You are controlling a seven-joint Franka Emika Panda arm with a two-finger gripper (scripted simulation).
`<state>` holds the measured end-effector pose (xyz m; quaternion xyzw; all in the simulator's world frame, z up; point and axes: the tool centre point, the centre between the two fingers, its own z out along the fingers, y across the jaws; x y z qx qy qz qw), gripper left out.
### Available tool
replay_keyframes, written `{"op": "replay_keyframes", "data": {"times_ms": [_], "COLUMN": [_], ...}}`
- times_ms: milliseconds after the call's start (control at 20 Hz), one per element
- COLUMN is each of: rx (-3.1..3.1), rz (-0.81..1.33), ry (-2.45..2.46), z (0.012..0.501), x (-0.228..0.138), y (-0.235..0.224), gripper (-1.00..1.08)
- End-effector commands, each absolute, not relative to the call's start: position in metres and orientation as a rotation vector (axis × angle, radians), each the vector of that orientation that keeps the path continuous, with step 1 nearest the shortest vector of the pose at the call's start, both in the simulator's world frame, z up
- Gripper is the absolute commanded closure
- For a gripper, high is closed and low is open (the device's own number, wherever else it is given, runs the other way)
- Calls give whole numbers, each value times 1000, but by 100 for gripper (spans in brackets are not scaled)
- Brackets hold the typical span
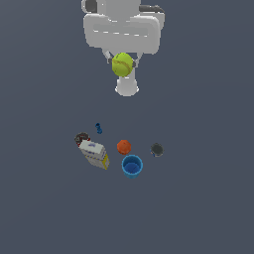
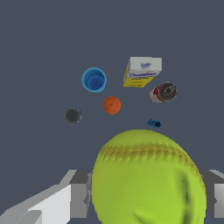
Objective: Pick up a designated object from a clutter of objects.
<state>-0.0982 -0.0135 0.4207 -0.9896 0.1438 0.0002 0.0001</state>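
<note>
Softball (clamped between fingers (image 1: 135,60)) held aloft.

The exterior view looks steeply down from well above, far enough to take in the gripper and the cluster around the blue cup (image 1: 132,165). The wrist view rides on the arm and faces down past the softball, which fills its foreground. Both views share the blue cup and its neighbours, including the orange-red ball (image 1: 123,146) just beside it.
</note>
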Motion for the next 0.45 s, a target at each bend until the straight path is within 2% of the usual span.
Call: {"op": "replay_keyframes", "data": {"times_ms": [0, 400], "rx": [-3109, -3109], "rz": [0, 0], "ry": [451, 451], "z": [432, 441], "x": [-98, -97], "y": [-15, -16], "gripper": [108, 108]}}
